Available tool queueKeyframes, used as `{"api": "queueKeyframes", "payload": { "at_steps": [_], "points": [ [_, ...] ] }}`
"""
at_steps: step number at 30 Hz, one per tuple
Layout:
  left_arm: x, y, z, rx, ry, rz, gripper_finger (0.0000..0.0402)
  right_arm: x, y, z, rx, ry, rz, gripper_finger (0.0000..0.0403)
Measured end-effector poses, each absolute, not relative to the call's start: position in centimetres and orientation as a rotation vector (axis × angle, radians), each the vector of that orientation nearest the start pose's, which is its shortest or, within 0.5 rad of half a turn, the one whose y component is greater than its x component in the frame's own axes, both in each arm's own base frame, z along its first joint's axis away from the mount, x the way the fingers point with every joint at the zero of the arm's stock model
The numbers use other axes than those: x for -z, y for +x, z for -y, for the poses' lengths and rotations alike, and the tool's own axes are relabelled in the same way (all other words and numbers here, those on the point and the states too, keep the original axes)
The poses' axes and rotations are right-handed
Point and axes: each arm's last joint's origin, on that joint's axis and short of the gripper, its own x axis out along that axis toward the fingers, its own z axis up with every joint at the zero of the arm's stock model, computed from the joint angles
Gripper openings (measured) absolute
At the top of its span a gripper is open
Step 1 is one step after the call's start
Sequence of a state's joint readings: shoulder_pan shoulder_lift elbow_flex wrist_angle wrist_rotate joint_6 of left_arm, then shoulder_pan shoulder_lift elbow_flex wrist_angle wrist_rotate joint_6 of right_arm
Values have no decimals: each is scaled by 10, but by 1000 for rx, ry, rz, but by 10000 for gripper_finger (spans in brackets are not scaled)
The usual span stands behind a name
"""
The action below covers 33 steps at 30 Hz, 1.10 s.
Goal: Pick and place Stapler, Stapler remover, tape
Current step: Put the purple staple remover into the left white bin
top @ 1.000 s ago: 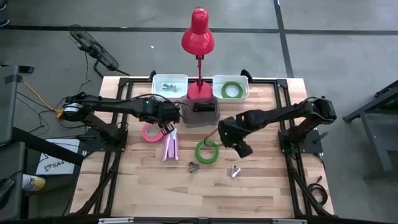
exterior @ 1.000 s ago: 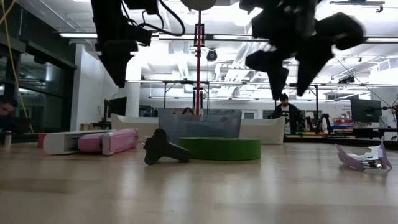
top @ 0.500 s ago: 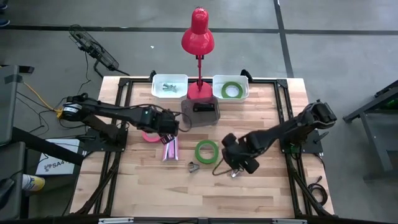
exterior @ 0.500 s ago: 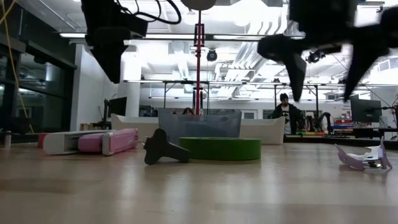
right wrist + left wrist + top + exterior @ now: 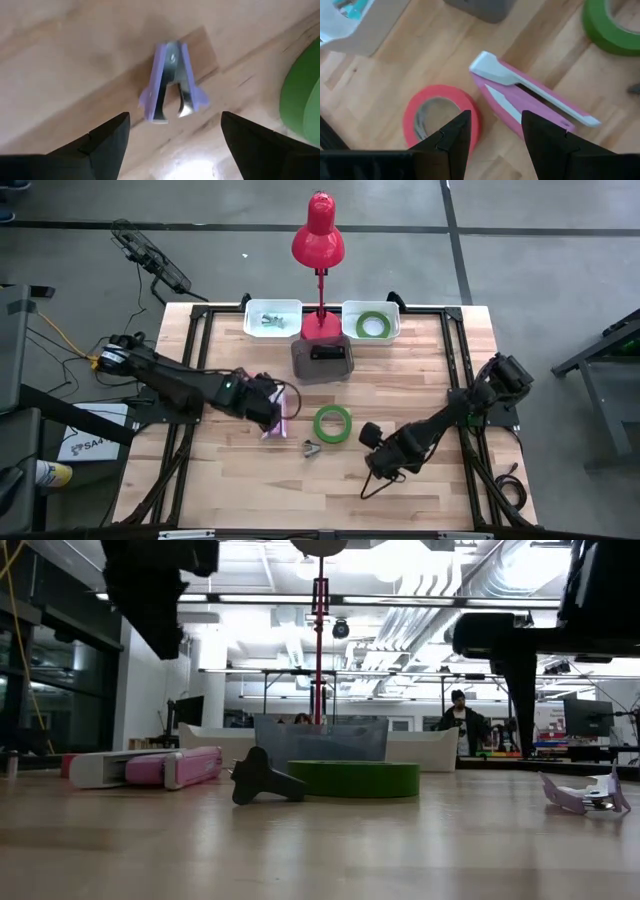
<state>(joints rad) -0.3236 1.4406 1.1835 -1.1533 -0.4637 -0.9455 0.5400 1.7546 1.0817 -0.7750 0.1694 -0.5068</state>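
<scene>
- High view: the right hand point(image 5: 381, 463) hangs over the surface point(image 5: 420, 370) toward 5 o'clock from its middle, covering the spot where the lilac staple remover must lie. The left hand point(image 5: 268, 408) sits toward 9 o'clock, over the pink stapler point(image 5: 283, 412). A green tape ring point(image 5: 333, 423) lies near the centre, with a dark staple remover point(image 5: 311, 448) just at its 7 o'clock. At 12 o'clock stand a white bin point(image 5: 273, 317) with small items, a grey bin point(image 5: 322, 361), and a second white bin point(image 5: 371, 322) holding another green ring point(image 5: 374, 326).
- Low view: the lilac staple remover point(image 5: 584, 793) rests on the surface at 3 o'clock, untouched; the dark arms hang above.
- Left wrist view: the left hand's fingers point(image 5: 451, 137) are partly spread and empty, above the gap between the pink tape ring point(image 5: 441, 116) and the stapler, which lie just beside each other.
- Right wrist view: the right hand's fingers point(image 5: 107, 136) are spread wide and empty, straddling the lilac remover from above.
- Judgement: the step in hand is picking up the lilac remover. The next move calls for a straight descent, keeping it centred, then closing across its narrow body.
</scene>
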Motion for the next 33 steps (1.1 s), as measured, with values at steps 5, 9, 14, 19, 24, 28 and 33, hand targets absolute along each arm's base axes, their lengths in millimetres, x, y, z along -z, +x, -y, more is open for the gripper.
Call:
{"api": "queueKeyframes", "payload": {
  "at_steps": [5,9,14,19,24,28,33],
  "points": [
    [-269,239,84,-693,-284,-1049,170,-162,272,-159,-670,-867,-1226,304],
    [-269,236,93,-691,-297,-1026,170,-161,274,-160,-695,-831,-1198,304],
    [-269,233,100,-698,-314,-999,170,-153,271,-159,-720,-817,-1188,304],
    [-270,232,102,-706,-324,-983,170,-148,274,-155,-708,-800,-1159,304],
    [-270,232,102,-708,-327,-983,170,-141,273,-147,-704,-773,-1173,304],
    [-270,232,102,-708,-326,-984,170,-139,271,-142,-710,-754,-1195,304],
    [-270,232,102,-706,-329,-989,170,-138,271,-139,-690,-701,-1227,304]
  ]
}}
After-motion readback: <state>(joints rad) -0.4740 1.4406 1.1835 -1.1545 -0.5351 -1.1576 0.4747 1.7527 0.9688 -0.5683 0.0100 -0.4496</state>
